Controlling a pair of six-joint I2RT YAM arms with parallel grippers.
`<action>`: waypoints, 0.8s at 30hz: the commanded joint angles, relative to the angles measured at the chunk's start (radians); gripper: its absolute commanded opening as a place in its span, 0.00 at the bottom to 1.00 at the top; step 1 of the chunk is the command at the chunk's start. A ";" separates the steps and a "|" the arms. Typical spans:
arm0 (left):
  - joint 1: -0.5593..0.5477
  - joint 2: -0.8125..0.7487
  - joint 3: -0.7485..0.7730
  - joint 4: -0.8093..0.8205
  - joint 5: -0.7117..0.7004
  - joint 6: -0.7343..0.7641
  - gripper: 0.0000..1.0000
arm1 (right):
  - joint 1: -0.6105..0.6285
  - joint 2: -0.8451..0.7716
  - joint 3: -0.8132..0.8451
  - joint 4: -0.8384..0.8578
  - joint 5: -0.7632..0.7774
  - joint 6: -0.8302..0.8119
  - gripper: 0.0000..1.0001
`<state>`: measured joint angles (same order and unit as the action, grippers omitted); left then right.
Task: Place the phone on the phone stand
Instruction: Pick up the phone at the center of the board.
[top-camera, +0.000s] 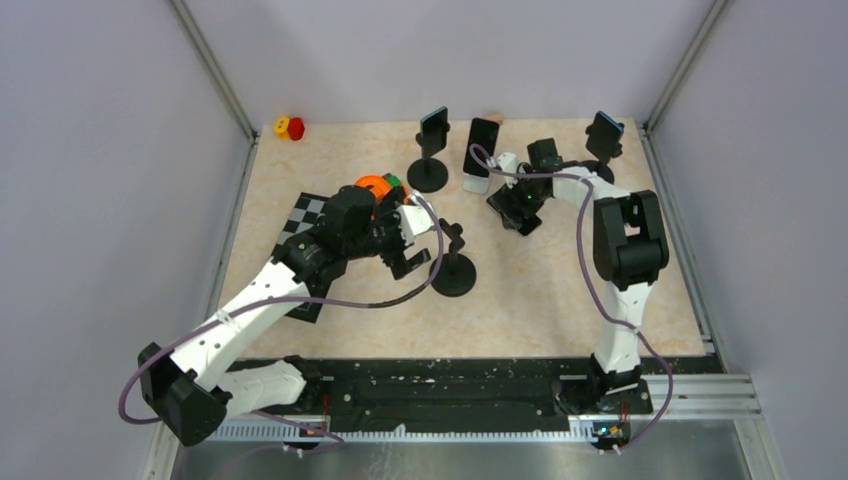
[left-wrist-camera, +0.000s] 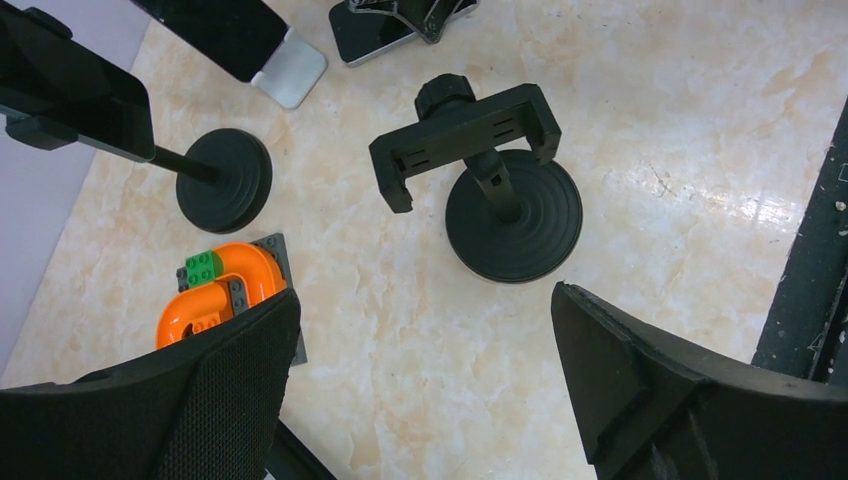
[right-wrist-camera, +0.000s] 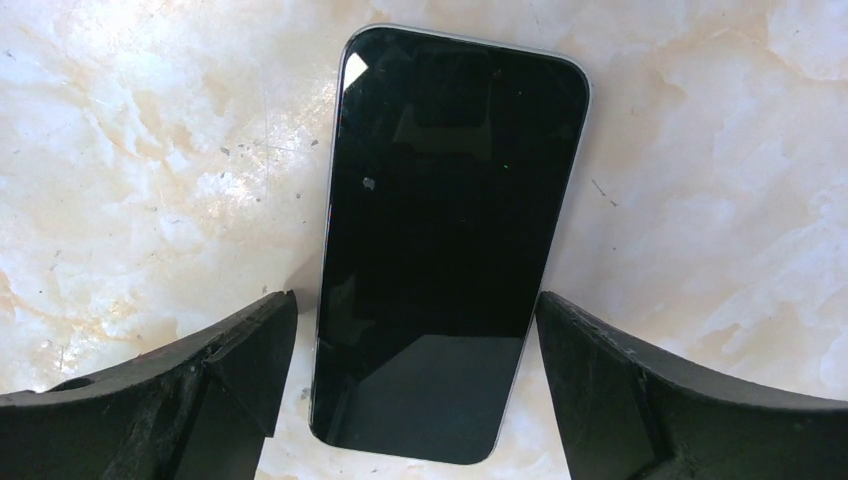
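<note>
The phone (right-wrist-camera: 450, 230) lies flat on the table with its dark screen up. My right gripper (right-wrist-camera: 415, 300) is open and straddles the phone's near end; the left fingertip stands a small gap off the phone's long side, the right one is right at the phone's edge. In the top view the right gripper (top-camera: 520, 208) hangs over the phone at mid-right and hides most of it. The empty black phone stand (top-camera: 452, 265) has a round base and an open clamp (left-wrist-camera: 465, 130) on top. My left gripper (top-camera: 420, 245) is open and holds nothing, just left of the stand. In the left wrist view that gripper (left-wrist-camera: 425, 305) sits below the stand's base (left-wrist-camera: 513, 225).
Two more black stands (top-camera: 432, 150) (top-camera: 604, 135) at the back each hold a phone. A third phone leans in a white dock (top-camera: 480, 150). An orange and green brick piece (top-camera: 375, 187) and a checkerboard (top-camera: 305, 215) lie beside the left arm. A red and yellow object (top-camera: 289, 127) sits at the far left corner.
</note>
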<state>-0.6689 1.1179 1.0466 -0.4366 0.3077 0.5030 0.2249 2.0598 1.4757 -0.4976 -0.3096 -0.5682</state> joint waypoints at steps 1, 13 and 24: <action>-0.001 0.011 0.061 0.010 -0.039 -0.046 0.99 | -0.008 0.047 0.033 -0.056 -0.041 -0.027 0.89; 0.008 0.011 0.098 0.010 -0.110 -0.138 0.99 | -0.008 0.003 0.011 -0.078 -0.072 -0.004 0.46; 0.047 0.113 0.253 0.045 -0.197 -0.374 0.99 | -0.008 -0.199 -0.048 -0.035 -0.100 0.101 0.20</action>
<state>-0.6415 1.1820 1.2140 -0.4438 0.1520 0.2573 0.2195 2.0010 1.4227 -0.5438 -0.3645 -0.5278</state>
